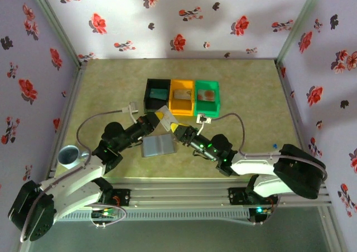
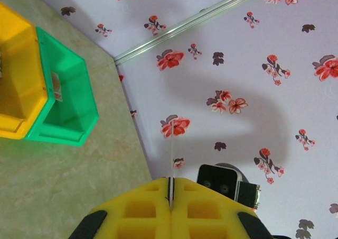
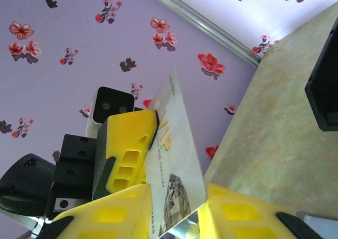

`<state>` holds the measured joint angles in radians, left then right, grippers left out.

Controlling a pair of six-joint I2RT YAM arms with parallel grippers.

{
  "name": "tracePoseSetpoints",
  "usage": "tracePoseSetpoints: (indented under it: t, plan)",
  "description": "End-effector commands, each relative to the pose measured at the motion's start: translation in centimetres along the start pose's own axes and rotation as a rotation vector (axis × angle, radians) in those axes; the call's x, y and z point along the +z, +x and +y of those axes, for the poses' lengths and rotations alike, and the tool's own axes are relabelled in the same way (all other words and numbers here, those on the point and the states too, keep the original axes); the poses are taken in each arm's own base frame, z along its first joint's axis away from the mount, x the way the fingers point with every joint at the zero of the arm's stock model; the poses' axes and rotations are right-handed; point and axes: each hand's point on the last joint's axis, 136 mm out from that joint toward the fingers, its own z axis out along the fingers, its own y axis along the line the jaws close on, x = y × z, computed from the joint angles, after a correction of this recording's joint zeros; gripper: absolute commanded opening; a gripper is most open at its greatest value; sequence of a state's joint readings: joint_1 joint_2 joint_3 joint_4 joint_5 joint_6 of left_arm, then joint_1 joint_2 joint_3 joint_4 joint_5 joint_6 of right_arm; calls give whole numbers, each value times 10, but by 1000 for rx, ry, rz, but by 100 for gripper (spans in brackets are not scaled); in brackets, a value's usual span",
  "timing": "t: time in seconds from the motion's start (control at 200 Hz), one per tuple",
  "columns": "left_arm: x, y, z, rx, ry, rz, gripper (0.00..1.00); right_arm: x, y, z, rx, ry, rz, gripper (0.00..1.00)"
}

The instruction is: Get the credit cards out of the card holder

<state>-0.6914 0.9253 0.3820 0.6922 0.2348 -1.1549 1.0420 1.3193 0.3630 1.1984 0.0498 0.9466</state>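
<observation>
You've got 3 plastic bins in a row at mid-table, touching side by side: black bin (image 1: 148,96) left, orange bin (image 1: 182,83) centre, green bin (image 1: 218,98) right. The table (image 1: 251,96) has a mottled olive-beige top. A grey-blue cup (image 1: 70,156) sits near the table's left edge, well apart from the bins, mouth up. Walls (image 1: 184,18) on 3 sides carry pale lilac paper w/ red and dark flowers. Aluminium rails (image 1: 178,186) run along the near edge; similar posts (image 1: 56,23) rise at the back corners.

top: high, looking down | wrists: close, face-to-face, sharing card (image 3: 174,144)
</observation>
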Motion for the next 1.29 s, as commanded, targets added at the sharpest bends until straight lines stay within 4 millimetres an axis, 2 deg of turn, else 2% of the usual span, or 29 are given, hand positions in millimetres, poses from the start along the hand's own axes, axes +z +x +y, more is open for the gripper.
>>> tracePoseSetpoints:
  t: [0.0, 0.145, 0.21, 0.33, 0.38, 0.485, 0.575, 0.705, 0.82, 0.92, 1.105, 1.29]
  plan:
    - [1, -4, -10, -5, 47, -27, 0, 1, -9, 18, -27, -70, -45, 25]
    - [3, -2, -8, -11, 50, -17, 0, 0, -11, 19, -41, -70, -56, 7]
    - [3, -2, -8, -12, 52, -19, 0, 0, -12, 19, -46, -68, -61, 4]
    - [3, -2, -8, -11, 56, -20, 10, -1, -13, 19, -54, -62, -66, 0]
    - [3, -2, -9, -9, 58, -20, 16, -2, -13, 17, -57, -54, -65, 0]
    - [1, -2, -13, 8, 61, -10, 43, -5, -13, 14, -62, -38, -66, 0]
    - [-4, -1, -14, 38, 38, 19, 54, -10, -15, 11, -73, -23, -55, 0]
    - [-21, 2, -16, 124, -42, 130, 65, -21, -16, -1, -37, 19, 48, 0]
    - [-43, 4, -22, 215, -116, 245, 67, -37, -15, -5, -20, 29, 176, 0]
    - [-55, 8, -34, 273, -130, 330, 71, -50, -10, 4, -41, 5, 298, 0]
    - [-50, 26, -41, 275, -72, 489, 73, -69, -4, 22, -72, -67, 451, 0]
    - [-49, 39, -48, 285, -9, 610, 74, -74, 2, 37, -71, -136, 551, 0]
